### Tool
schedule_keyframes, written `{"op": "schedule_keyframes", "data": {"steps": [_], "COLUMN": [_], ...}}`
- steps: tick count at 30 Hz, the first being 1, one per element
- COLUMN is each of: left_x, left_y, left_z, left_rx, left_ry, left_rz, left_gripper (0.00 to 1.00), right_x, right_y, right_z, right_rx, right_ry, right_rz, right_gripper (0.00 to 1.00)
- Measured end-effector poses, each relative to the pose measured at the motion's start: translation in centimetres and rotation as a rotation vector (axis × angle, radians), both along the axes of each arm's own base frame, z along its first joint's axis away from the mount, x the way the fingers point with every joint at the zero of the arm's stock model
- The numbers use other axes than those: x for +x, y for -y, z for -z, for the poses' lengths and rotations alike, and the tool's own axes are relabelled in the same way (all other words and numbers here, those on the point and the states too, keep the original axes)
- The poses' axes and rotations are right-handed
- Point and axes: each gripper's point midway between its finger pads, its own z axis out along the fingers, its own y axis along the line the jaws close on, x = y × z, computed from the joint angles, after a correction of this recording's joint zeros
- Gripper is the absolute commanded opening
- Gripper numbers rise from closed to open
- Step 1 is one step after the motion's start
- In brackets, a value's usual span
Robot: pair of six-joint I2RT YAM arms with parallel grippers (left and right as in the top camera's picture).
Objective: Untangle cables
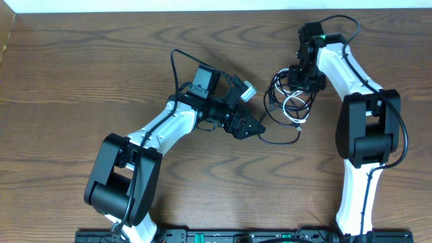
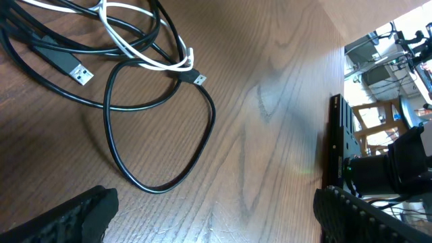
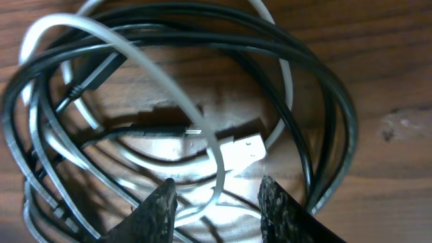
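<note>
Reaching in from the lower left, your left arm lies low over the table with its elbow bent. The left hand points toward the cables and stops just short of them, touching nothing. Its fingers stand wide apart; in the left wrist view they show only as two dark tips at the bottom corners.

Your right arm rises from the lower right, folds near the far edge and aims the right hand straight down onto the heap. That hand is narrow but not clamped: its two fingertips sit on either side of a white cord, with a gap left on each side.

The cables lie as one tangled coil on the table right of centre, under the right hand. A black loop trails out toward the left hand. A white plug lies inside the coil just beyond the fingertips, and a silver plug shows in the left wrist view.

Any print on the plugs is too blurred to read. From overhead the right wrist covers part of the coil, and you cannot trace which cord crosses which.
</note>
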Motion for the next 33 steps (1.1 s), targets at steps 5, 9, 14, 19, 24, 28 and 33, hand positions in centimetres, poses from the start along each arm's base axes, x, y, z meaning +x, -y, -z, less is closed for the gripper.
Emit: {"op": "schedule_keyframes", "data": {"steps": [5,9,14,19,24,28,33], "left_x": [0.0,0.0,0.0,0.0,0.0,0.0,0.0], "left_y": [0.0,0.0,0.0,0.0,0.0,0.0,0.0], "left_z": [0.0,0.0,0.0,0.0,0.0,0.0,0.0], "left_rx": [-0.001,-0.001,-0.001,-0.001,-0.001,-0.001,-0.001], "left_ry": [0.011,0.012,0.014,0.014,0.014,0.014,0.014], "left_rz": [0.006,0.007,0.008,0.008,0.008,0.008,0.008], "left_gripper": [0.98,0.98,0.98,0.98,0.98,0.98,0.98], "right_x": [-0.1,0.1,0.0,-0.3,0.2,1.3,1.3], "right_y": [-0.1,-0.2,-0.2,-0.3,-0.8,-1.2,-1.6], "right_z": [0.5,0.5,0.5,0.4,-2.2,-8.0,-18.1], "right_rx": [-0.001,0.0,0.002,0.008,0.033,0.054,0.097], "right_ry": [-0.009,-0.003,-0.004,-0.021,-0.016,0.06,0.236], "right_rz": [-0.004,0.0,0.007,0.005,-0.01,-0.021,-0.05], "right_gripper": [0.28,0.01,0.01,0.01,0.01,0.01,0.01]}}
